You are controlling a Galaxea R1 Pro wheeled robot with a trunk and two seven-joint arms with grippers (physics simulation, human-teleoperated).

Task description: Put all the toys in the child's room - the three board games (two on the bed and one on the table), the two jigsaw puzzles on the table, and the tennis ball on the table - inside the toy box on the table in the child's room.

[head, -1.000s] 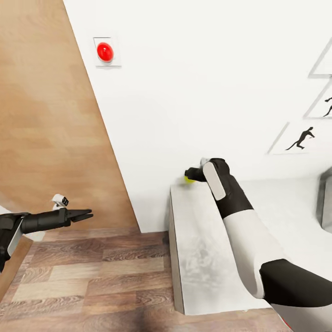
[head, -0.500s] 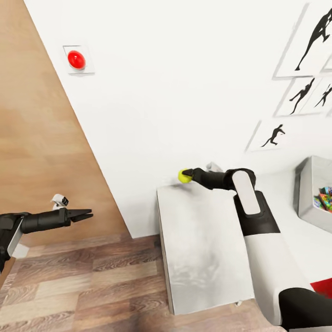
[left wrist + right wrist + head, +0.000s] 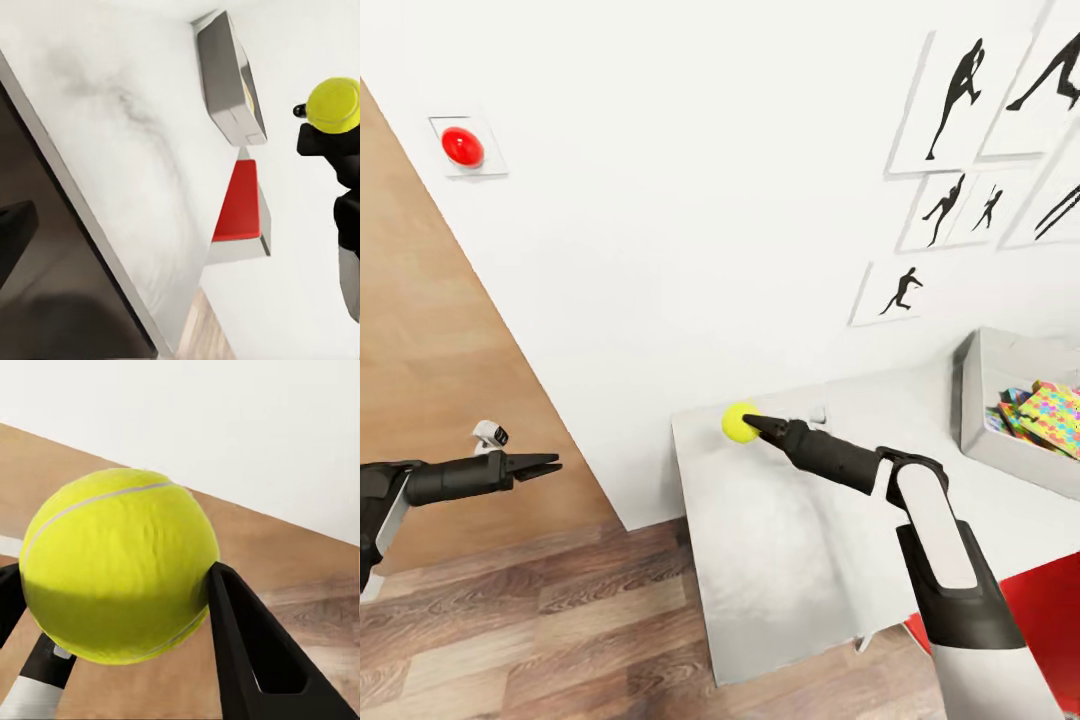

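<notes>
While the right gripper [image 3: 745,424] is clamped on the tennis ball [image 3: 738,422], the ball hangs over the table's [image 3: 780,560] far left corner, close to the wall. Right wrist view confirms it: ball [image 3: 116,562] seated between the two black fingers [image 3: 247,652], pinched across its widest part.

Left gripper [image 3: 548,464] is off the table, out over the wood floor, jaws wide open, holding nothing.

Toy box [image 3: 1000,400] sits at the table's far right end against the wall, well apart from the ball. Jigsaw puzzle boxes [image 3: 1050,412] are already inside it. A red flat thing [image 3: 1050,610] lies at the near right edge; can't tell what it is.

Handling notes, my read:
- Ball looks light, felt surface should give decent friction, shell slightly springy. Low slip risk with the grip across the equator as now.
- It's round, so it will likely roll or bounce if released high. Better to let go low inside the toy box, on a bare patch of floor beside the puzzles.
- Box walls are low, so a bounce could clear them.
</notes>
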